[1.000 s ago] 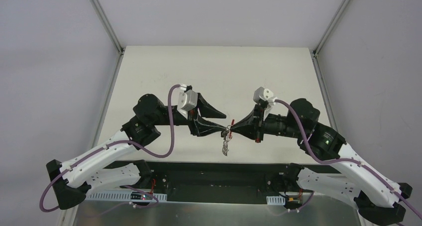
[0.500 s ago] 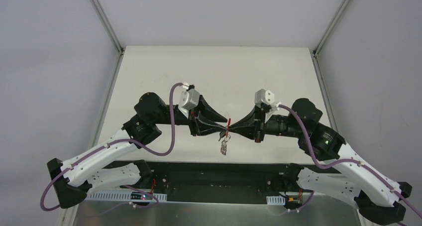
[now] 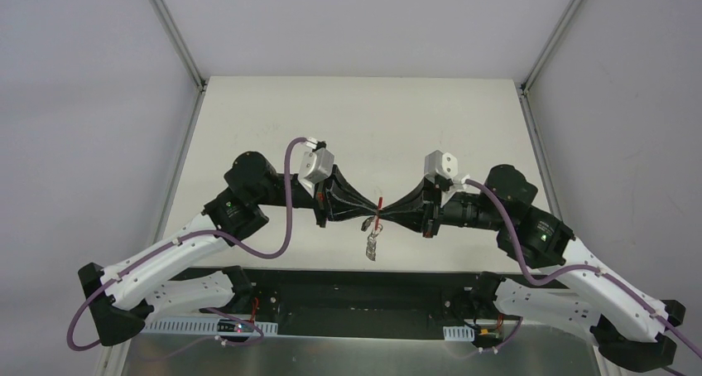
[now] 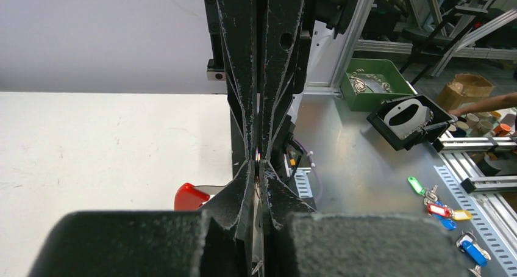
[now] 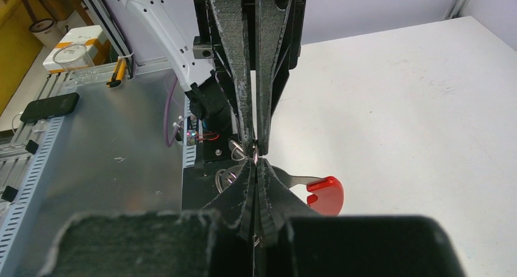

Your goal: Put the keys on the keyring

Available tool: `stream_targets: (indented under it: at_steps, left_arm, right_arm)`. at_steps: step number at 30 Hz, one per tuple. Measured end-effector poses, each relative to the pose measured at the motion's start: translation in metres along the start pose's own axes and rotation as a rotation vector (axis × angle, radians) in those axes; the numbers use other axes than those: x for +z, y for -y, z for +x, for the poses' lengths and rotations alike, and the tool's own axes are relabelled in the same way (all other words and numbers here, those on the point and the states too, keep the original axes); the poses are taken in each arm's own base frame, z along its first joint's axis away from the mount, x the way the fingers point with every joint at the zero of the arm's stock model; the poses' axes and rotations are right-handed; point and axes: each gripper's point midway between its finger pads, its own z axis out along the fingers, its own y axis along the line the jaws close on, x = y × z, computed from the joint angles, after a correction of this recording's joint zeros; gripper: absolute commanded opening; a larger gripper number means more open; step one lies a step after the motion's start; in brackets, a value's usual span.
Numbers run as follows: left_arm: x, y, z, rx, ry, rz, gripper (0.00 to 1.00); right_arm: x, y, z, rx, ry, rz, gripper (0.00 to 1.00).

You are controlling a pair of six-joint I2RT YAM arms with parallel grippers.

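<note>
Over the last second the left pincer [image 3: 369, 213] has closed. From above, its fingers splayed wide before and now show as one narrow wedge, meeting the right pincer [image 3: 387, 213] tip to tip above the table [image 3: 273, 111]. The right one has barely shifted. Each pincer is pressed together on thin metal of the keyring [image 5: 236, 147] right at the meeting point. Whether one of them has a key rather than ring wire is too small to tell. The keys [image 3: 372, 245] dangle just below the two tips, drawn a little up and toward the left pincer compared with a second ago. The red piece [image 5: 324, 194] juts out beside the right pincer's tips, on the far-table side. The closing looks like the left pincer taking grip of the keyring, so the threading seems to be under way, not finished. With both grips this fine, any twisting could let the wire slip out.
</note>
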Motion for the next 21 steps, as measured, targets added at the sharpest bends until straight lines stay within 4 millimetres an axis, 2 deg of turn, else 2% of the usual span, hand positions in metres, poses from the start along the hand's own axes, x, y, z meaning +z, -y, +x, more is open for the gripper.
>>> stream_targets:
  at_steps: [13, 21]
  left_arm:
    - [0.002, -0.002, 0.003, -0.035, -0.043, -0.007, 0.00]
    - [0.004, -0.009, 0.008, -0.085, -0.092, -0.042, 0.00]
  right_arm:
    - [-0.001, 0.002, 0.003, -0.034, 0.019, 0.025, 0.00]
    - [-0.002, 0.004, 0.005, -0.019, -0.031, 0.042, 0.28]
